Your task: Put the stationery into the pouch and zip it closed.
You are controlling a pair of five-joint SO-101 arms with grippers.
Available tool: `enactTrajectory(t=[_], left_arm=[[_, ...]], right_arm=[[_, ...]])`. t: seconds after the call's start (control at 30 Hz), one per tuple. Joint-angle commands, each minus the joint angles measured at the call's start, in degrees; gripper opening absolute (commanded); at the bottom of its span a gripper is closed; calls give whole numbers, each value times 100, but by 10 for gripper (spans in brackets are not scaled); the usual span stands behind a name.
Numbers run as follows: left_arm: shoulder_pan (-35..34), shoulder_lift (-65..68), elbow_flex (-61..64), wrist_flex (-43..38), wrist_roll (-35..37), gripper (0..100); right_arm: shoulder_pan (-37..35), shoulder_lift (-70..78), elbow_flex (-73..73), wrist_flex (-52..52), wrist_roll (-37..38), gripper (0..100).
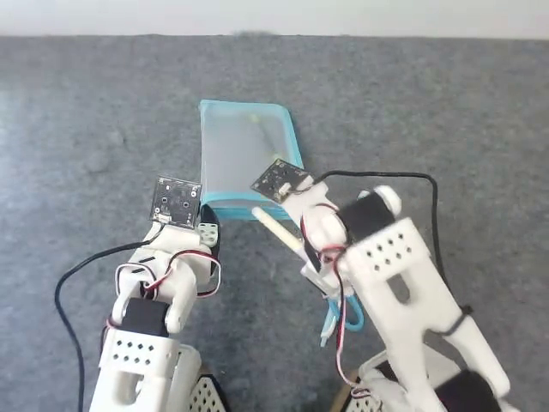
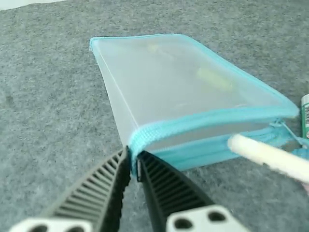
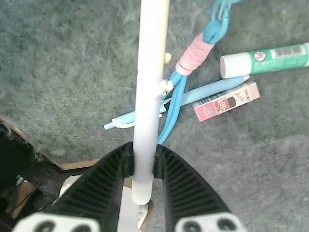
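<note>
A translucent pouch (image 1: 244,159) with teal zipper edging lies at the table's middle, with pale items (image 2: 212,77) showing through its wall. My left gripper (image 2: 133,162) is shut on the teal zipper edge at the pouch's near left corner (image 1: 208,225). My right gripper (image 3: 144,164) is shut on a long white pen (image 3: 149,87). The pen (image 1: 276,227) slants toward the pouch's near edge, and its tip (image 2: 241,145) sits just in front of the zipper. A blue pen (image 3: 207,94), a green-and-white glue stick (image 3: 265,59) and a small pink box (image 3: 226,101) lie on the carpet beneath the right wrist.
Grey carpet (image 1: 94,129) covers the table. A blue cord with a pink wrap (image 3: 198,48) lies across the blue pen; the blue cord (image 1: 330,322) also shows beside the right arm. Black cables trail from both arms. A white wall strip (image 1: 274,17) runs along the far edge.
</note>
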Motion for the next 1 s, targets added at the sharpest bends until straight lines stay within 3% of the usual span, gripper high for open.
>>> enactTrajectory(t=[0.0, 0.37, 0.5, 0.63, 0.97], left_arm=[[9, 18, -66, -220, 53, 12], [44, 18, -13, -229, 53, 12], [53, 18, -13, -229, 53, 12], [53, 18, -13, -229, 53, 12], [18, 18, -13, -229, 53, 12]], right_arm=[[-48, 646, -932, -180, -264, 7], [-57, 3433, -4185, -488, -1143, 10], [-66, 3960, -4818, -549, -1275, 110], [-145, 3890, -4897, -523, -1442, 243], [-347, 2246, -4862, 84, -1389, 250]])
